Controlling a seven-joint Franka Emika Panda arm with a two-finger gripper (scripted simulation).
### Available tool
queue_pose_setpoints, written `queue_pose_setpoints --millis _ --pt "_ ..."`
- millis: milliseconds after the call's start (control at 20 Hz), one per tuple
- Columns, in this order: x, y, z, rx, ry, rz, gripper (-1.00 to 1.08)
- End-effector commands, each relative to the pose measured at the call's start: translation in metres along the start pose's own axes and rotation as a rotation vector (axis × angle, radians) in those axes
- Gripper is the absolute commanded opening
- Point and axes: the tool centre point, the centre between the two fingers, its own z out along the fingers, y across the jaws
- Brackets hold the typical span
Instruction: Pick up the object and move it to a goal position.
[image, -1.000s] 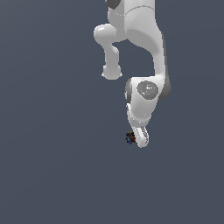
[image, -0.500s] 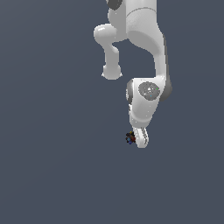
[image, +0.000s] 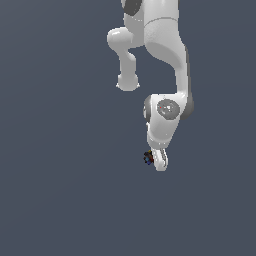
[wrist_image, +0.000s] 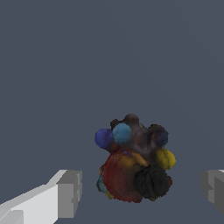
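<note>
Your pincer (wrist_image: 140, 190) stands wide open and empty, the knobbly lump (wrist_image: 133, 162) between its fingers (wrist_image: 69, 192) untouched; it looks light and stiff, so close on the broad red-and-black lower body, not the knobs.
</note>
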Motion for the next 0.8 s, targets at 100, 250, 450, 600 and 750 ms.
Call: queue_pose_setpoints --millis 100,250,450,600,750 --pt "0.0 0.001 0.022 -0.001 0.0 0.002 1.0" --pt "0.0 0.0 0.028 -0.001 0.0 0.002 1.0" --pt "0.0 0.0 0.029 -0.001 0.0 0.002 -1.0" --pt "0.0 0.0 0.029 -0.001 0.0 0.002 -1.0" --pt "0.0 0.0 0.029 -0.001 0.0 0.002 -1.0"
